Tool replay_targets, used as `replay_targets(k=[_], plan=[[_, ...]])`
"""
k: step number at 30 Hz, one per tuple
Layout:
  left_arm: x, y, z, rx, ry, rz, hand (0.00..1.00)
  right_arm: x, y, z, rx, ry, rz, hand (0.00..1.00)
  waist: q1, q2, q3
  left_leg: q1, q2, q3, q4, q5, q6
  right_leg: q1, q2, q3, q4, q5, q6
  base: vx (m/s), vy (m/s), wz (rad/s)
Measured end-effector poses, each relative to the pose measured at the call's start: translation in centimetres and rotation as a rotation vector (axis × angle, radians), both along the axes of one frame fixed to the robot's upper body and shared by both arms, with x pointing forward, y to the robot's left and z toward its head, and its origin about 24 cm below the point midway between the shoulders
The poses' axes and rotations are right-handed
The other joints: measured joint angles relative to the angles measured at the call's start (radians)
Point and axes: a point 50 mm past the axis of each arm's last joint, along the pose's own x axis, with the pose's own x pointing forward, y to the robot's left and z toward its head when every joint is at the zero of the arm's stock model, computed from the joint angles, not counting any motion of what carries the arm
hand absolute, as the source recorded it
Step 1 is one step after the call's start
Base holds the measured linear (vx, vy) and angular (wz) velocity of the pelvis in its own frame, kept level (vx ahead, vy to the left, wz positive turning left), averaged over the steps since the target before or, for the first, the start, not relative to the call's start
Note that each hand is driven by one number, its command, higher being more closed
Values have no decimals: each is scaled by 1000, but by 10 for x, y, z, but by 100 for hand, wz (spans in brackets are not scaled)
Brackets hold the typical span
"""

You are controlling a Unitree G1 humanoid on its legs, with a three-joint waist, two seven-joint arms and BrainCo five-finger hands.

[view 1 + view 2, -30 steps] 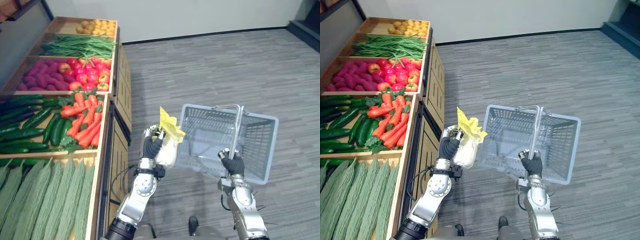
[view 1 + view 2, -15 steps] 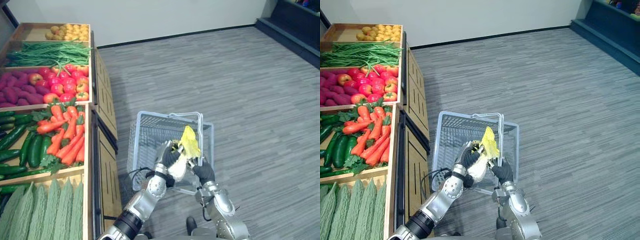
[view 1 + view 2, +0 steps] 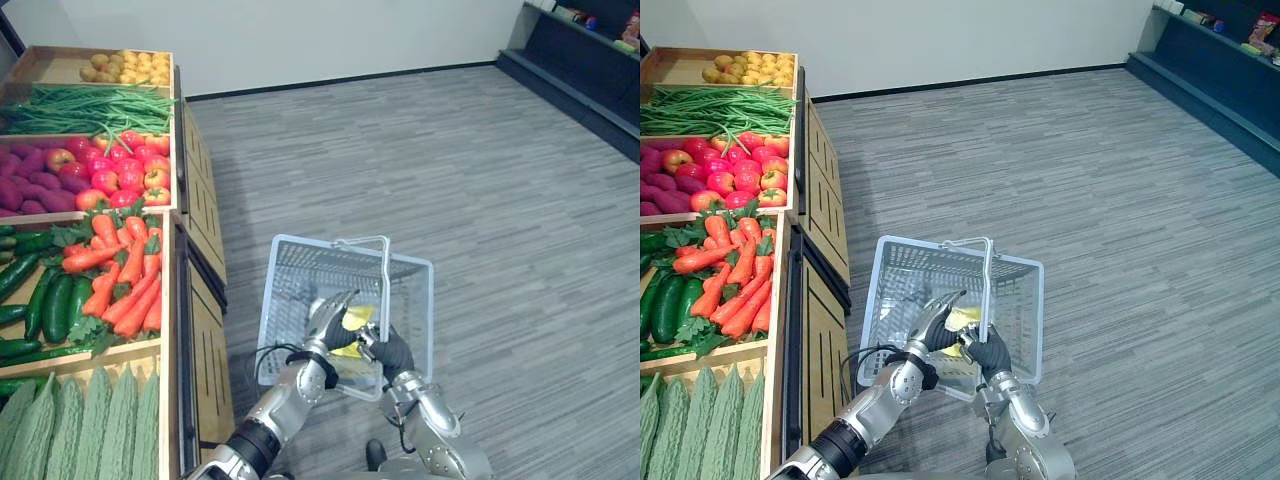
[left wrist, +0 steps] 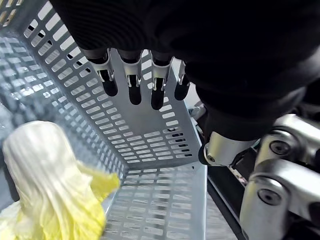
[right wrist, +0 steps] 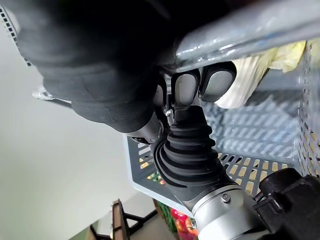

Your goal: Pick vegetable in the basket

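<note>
My right hand [image 3: 393,352] is shut on the metal handle [image 5: 240,35] of a grey-blue plastic basket [image 3: 330,243], which hangs close in front of me. A white and yellow cabbage [image 4: 47,192] lies loose inside the basket, also visible as the yellow cabbage [image 3: 357,318] between my two hands. Over the basket's near side my left hand [image 3: 326,322] is open, its fingers [image 4: 132,85] straight above the slotted wall and touching nothing. In the right wrist view my right hand [image 5: 190,85] curls round the handle bar with the cabbage [image 5: 255,70] behind it.
A wooden produce stand runs along my left with carrots [image 3: 120,270], cucumbers [image 3: 50,300], bitter gourds [image 3: 80,420], apples [image 3: 125,170], green beans [image 3: 90,100] and yellow produce [image 3: 125,65]. Grey carpet lies to the right, with a dark step [image 3: 580,70] at the far right.
My left hand carried the cabbage over the basket, then straightened its fingers and let it drop in. The basket swung in closer to me, and the camera turned.
</note>
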Motion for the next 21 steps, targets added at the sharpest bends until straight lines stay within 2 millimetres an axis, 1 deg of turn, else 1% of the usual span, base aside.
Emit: replay_targets(k=[3,6,8,9,11,13,15,16,17,21], plan=[[-4,0,6,-45,-13,12,0,-1,-6,-2,-9,5,-30,100,0,0,0,-2,-3,-18,-8,8,1,3,-3,-18,0,0,1,-29,-10,16],[-10,8,18,-155,-41,68,0,-3,-21,-6,-65,12,-99,100,3,0,-1,-1,-8,-33,-28,22,2,3,-7,-28,0,1,2,-28,-7,15],[-15,15,30,-250,-73,109,0,-4,-34,-11,-136,22,-163,100,5,-1,-1,-2,-8,-43,-36,27,0,3,-7,-38,1,2,4,-33,-10,14],[-17,20,39,-312,-97,138,0,-6,-44,-14,-179,32,-208,100,17,0,-2,-4,-9,-44,-41,27,0,3,-7,-45,0,1,6,-44,-15,7],[-19,26,45,-369,-111,164,0,-10,-55,-17,-227,48,-253,100,27,1,-3,-5,-11,-46,-51,28,-2,3,-8,-47,0,-1,10,-42,-12,5],[-23,39,51,-434,-131,220,0,-11,-69,-19,-285,59,-309,100,28,2,-4,-3,-16,-55,-76,39,1,3,-12,-58,0,-6,16,-28,-11,16],[-28,54,55,-501,-149,282,0,-14,-89,-24,-366,87,-393,100,28,4,-6,2,-24,-70,-103,57,0,3,-15,-79,1,-13,26,4,-16,22],[-30,57,56,-521,-149,294,0,-15,-94,-25,-382,92,-413,100,29,5,-7,6,-25,-71,-108,60,-2,3,-15,-82,1,-13,27,46,-6,14],[-35,67,55,-564,-148,337,0,-17,-104,-26,-419,106,-458,100,33,6,-8,12,-25,-74,-106,66,2,5,-15,-88,2,-13,27,46,5,7],[-43,88,51,-585,-145,424,0,-23,-118,-33,-490,144,-503,100,41,8,-20,-5,-24,-86,-96,64,3,6,-18,-102,3,-13,27,13,14,9]])
